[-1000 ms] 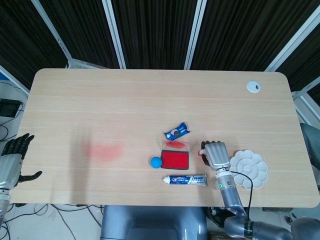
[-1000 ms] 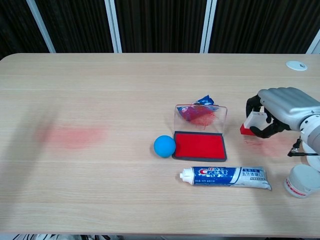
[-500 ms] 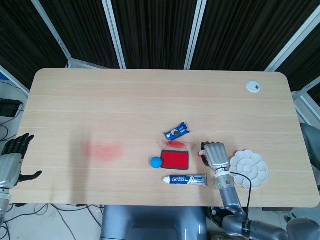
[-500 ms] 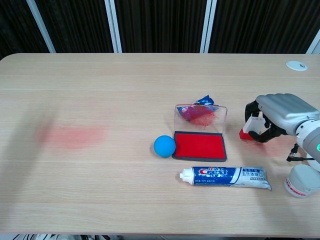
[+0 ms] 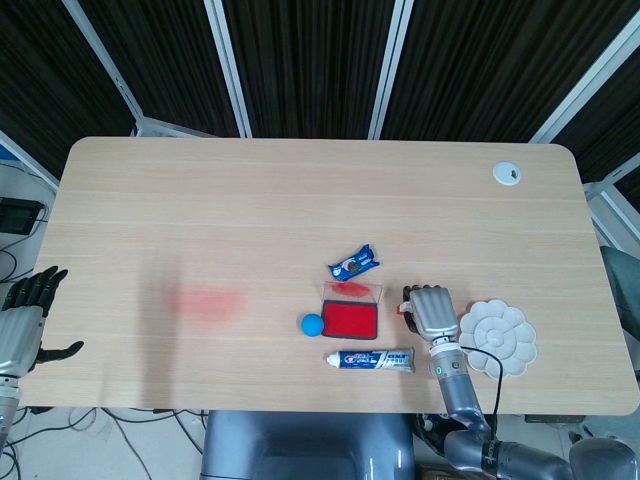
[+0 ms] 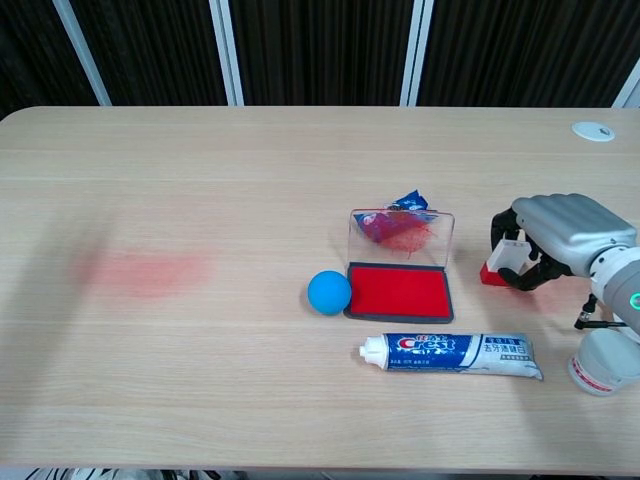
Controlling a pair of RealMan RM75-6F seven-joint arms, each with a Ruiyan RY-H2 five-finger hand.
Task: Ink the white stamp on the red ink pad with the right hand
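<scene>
Right hand: fingers curled around the small white stamp with red base, gripping it.
Stamp position: on the wooden table, right of the open red ink pad, apart from it.
Left hand: empty, fingers spread, off the table's left edge.

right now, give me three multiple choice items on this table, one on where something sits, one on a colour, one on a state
1. Where is the blue ball?
A. Just left of the red ink pad
B. On the white palette
C. Beside the table grommet

2. What colour is the base of the white stamp?
A. Green
B. Red
C. Black

3. How is the ink pad's clear lid?
A. Shut flat
B. Missing
C. Open, standing up behind the pad

Answers: 1 A, the ball lies at the pad's left edge. 2 B, a red base shows below the right hand that grips it. 3 C, the chest view shows the lid upright.
</scene>
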